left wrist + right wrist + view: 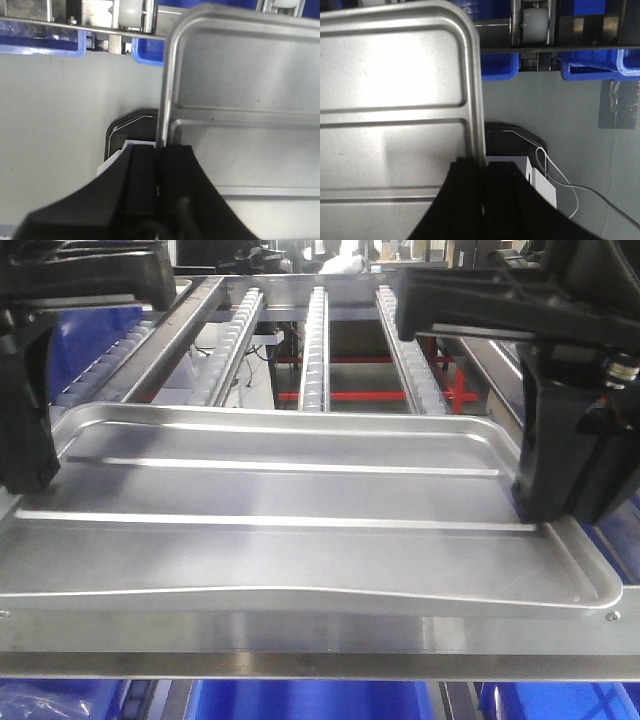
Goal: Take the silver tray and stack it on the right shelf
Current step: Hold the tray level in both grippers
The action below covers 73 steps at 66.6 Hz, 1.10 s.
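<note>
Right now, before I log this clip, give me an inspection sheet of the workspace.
Surface: the right shelf; its visible roller lanes carry nothing, and the steel front bar runs across the near side.
Job's things: the silver tray is empty and roughly level over the front bar; whether it rests there cannot be told.
Clutter: nothing seen.
Grippers: the left gripper is shut on the tray's left rim; the right gripper is shut on its right rim.
Cables: a white cable loops over the floor below the right gripper.
Surroundings: blue bins below the rack, a red frame beyond the rollers, grey floor.
</note>
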### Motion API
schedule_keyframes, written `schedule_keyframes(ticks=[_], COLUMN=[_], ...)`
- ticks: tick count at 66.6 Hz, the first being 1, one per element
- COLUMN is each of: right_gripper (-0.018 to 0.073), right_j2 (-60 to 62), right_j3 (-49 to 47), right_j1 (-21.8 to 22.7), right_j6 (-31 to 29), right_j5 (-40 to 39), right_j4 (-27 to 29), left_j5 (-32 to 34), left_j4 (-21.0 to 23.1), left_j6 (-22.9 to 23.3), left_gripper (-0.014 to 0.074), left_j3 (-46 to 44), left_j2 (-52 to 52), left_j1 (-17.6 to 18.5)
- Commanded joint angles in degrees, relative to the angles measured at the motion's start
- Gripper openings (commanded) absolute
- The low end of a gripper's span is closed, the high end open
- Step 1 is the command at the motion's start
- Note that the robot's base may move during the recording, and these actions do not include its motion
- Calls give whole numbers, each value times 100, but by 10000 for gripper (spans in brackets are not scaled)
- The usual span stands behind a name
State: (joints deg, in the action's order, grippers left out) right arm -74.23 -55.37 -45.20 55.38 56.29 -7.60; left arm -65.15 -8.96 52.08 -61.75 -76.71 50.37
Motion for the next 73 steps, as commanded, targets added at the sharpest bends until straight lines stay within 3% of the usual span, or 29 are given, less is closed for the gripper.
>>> schedule_keyframes(ticks=[1, 14, 73], right_gripper=[49, 49, 49], right_j2=[196, 196, 196], right_j3=[-159, -159, -159], right_j1=[-18, -18, -18], right_j6=[79, 79, 79], right_j5=[-314, -314, -302], right_j4=[-30, -36, -36], left_j5=[281, 328, -17], left_j4=[110, -23, -219], left_j6=[100, 100, 43], left_gripper=[-99, -99, -100], left_j3=[-134, -134, -134], left_j2=[185, 185, 185], left_j1=[100, 305, 259])
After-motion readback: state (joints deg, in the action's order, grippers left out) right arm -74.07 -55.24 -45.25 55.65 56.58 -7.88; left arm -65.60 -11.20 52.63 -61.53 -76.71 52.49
